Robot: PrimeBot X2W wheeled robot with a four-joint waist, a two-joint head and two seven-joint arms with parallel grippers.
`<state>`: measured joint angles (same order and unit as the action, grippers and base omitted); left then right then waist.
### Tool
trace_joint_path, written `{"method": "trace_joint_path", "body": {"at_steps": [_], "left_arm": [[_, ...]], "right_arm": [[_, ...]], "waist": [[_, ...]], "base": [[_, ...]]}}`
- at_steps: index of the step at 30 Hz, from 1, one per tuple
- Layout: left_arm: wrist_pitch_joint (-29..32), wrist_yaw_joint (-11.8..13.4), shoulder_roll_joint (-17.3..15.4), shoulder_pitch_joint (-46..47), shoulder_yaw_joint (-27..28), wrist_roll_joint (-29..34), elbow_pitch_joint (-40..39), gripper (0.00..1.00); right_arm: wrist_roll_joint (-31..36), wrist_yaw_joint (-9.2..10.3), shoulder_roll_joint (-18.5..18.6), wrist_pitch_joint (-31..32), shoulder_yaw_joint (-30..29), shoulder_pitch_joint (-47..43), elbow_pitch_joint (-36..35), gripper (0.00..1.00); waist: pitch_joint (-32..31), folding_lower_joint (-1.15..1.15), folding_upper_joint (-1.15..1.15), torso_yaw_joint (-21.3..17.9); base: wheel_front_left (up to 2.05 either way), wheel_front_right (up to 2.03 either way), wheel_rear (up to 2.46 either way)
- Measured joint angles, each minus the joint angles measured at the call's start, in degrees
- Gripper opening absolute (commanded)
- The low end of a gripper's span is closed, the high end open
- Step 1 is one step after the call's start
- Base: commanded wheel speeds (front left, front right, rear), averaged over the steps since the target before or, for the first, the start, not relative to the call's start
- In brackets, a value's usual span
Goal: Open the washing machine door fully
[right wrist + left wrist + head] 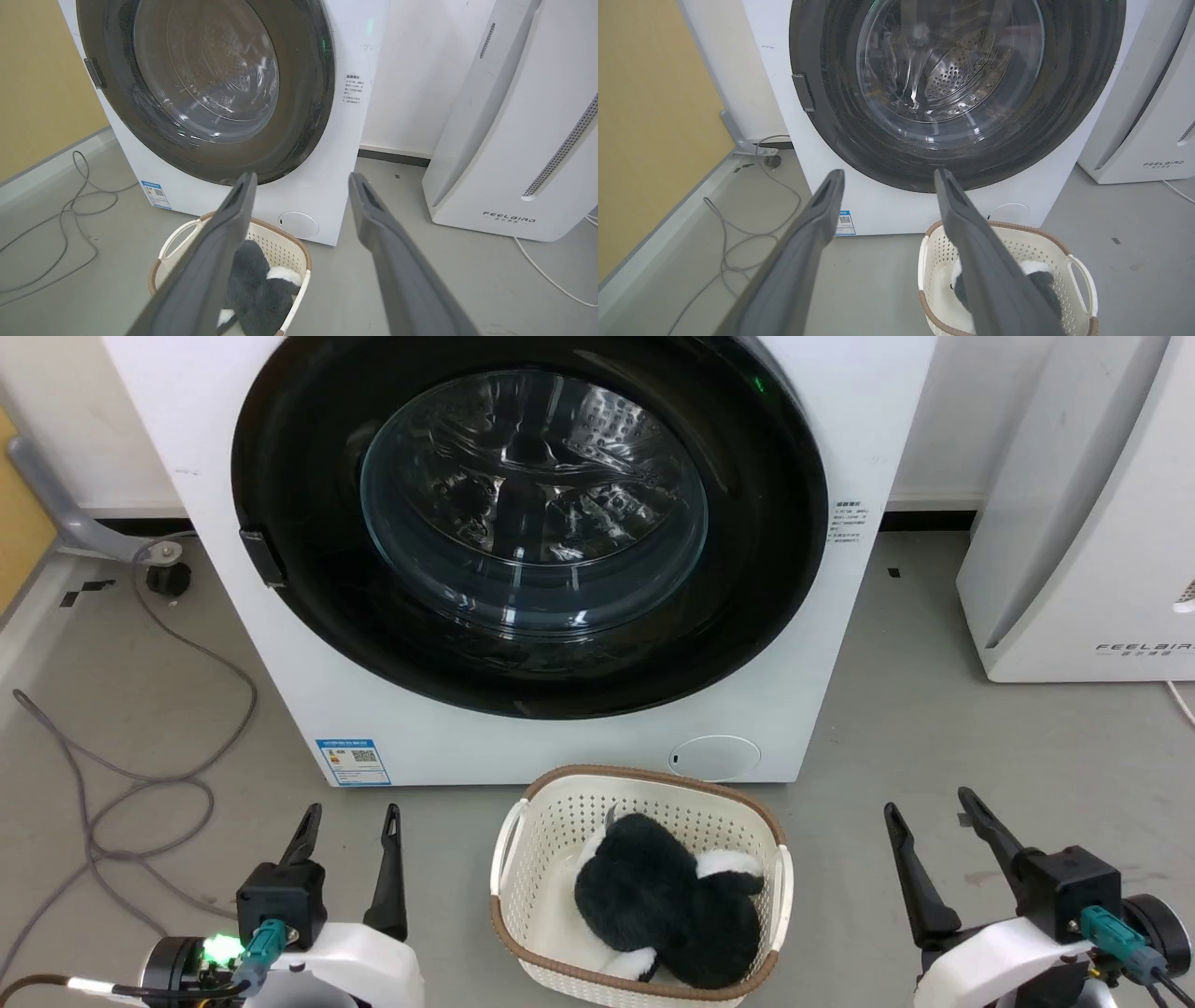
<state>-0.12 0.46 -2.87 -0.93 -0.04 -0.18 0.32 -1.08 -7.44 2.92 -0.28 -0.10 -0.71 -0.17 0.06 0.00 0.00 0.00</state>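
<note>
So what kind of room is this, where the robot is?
Probably a laundry corner, maybe in a utility room. A big white washing machine stands with its round black door shut, a basket with a fluffy toy sits before it, and loose cables trail over the grey floor.

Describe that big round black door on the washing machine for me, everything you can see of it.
The washing machine door is a large glossy black disc, nearly as wide as the white washing machine. A clear glass bowl fills its centre, showing the perforated steel drum behind. A small dark tab sits on its left edge. It looks shut, flat against the front. Nothing touches it; the left gripper and right gripper are open, low and apart from it.
</note>
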Motion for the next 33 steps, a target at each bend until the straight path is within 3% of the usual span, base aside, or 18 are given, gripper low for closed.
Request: {"method": "trace_joint_path", "body": {"at_steps": [33], "left_arm": [[-4.00,2.74,0.01,0.01,-1.49,-0.29,-0.54,1.00]], "right_arm": [[-8.73,0.00,0.00,-3.88,-1.08,-0.12,-3.52,1.00]], "waist": [[0.39,0.01,0.00,0.23]], "base": [[0.00,0.00,0.00]]}}
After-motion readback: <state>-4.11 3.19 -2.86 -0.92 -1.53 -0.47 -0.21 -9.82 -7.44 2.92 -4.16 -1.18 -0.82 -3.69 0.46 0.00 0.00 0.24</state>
